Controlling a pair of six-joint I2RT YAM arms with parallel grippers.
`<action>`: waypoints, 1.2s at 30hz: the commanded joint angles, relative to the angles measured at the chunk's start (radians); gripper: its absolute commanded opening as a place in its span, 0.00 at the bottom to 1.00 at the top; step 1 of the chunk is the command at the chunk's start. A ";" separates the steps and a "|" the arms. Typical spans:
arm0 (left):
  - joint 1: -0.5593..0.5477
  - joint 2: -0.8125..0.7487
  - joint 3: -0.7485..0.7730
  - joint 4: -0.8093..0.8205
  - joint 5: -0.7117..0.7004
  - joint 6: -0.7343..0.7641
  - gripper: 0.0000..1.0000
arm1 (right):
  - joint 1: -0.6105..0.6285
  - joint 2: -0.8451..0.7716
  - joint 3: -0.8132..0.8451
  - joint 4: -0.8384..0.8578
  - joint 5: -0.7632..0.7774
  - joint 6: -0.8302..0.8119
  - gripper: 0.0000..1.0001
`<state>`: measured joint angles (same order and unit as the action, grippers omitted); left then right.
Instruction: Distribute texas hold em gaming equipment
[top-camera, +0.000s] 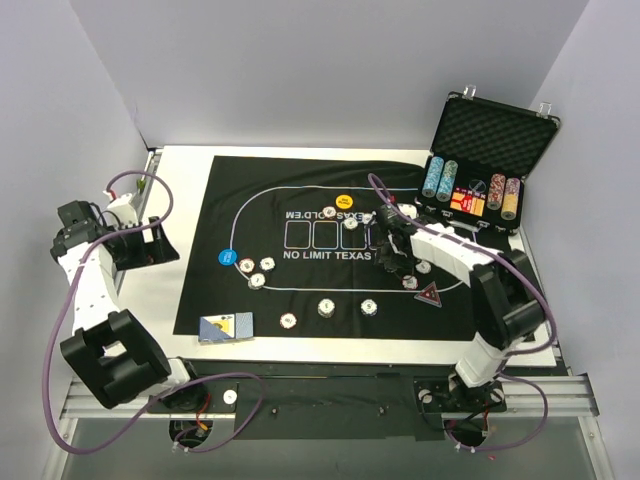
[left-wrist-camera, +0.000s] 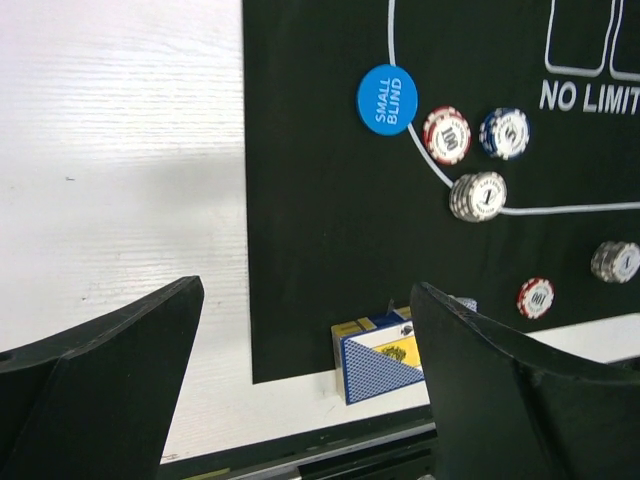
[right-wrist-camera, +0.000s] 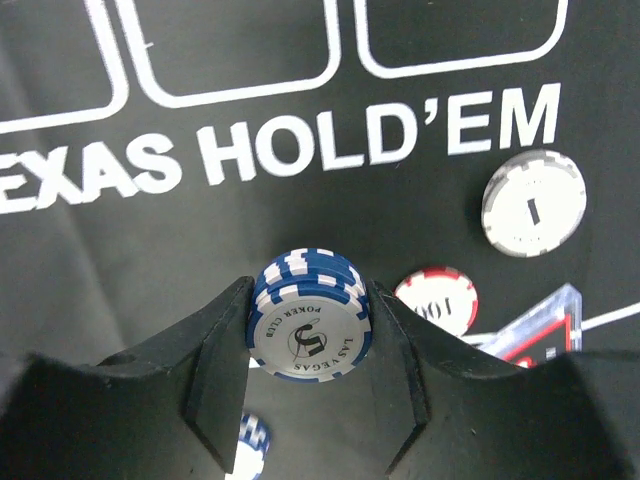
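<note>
My right gripper (right-wrist-camera: 308, 318) is shut on a small stack of blue poker chips (right-wrist-camera: 310, 318), held above the black mat right of its middle (top-camera: 392, 255). A red chip (right-wrist-camera: 437, 302), a white chip (right-wrist-camera: 533, 203) and the red triangle marker (top-camera: 430, 294) lie close by. My left gripper (left-wrist-camera: 305, 380) is open and empty, off the mat's left edge (top-camera: 150, 245). The blue card box (left-wrist-camera: 378, 357) lies at the mat's near left corner (top-camera: 226, 327). The blue disc (left-wrist-camera: 387, 98), several chips (left-wrist-camera: 478, 195) and the yellow disc (top-camera: 345, 201) lie on the mat.
The black mat (top-camera: 210, 290) covers most of the white table (top-camera: 180, 180). An open black case (top-camera: 490, 135) with tall chip columns (top-camera: 440, 178) stands at the back right. A blue chip (right-wrist-camera: 250, 445) lies on the mat under my right gripper.
</note>
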<state>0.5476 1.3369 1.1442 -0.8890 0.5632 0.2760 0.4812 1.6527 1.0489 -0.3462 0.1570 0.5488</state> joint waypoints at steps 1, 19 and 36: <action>-0.037 0.022 0.045 -0.093 0.046 0.138 0.96 | -0.044 0.082 0.039 0.030 0.033 0.010 0.29; -0.307 -0.051 -0.096 -0.231 0.040 0.546 0.96 | -0.079 0.076 -0.013 0.081 0.038 0.050 0.71; -0.399 -0.157 -0.304 -0.433 0.093 1.198 0.96 | 0.033 -0.171 0.071 -0.046 0.019 0.025 0.78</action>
<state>0.1688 1.2102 0.8642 -1.2842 0.6136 1.2793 0.4873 1.5272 1.0866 -0.3222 0.1703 0.5766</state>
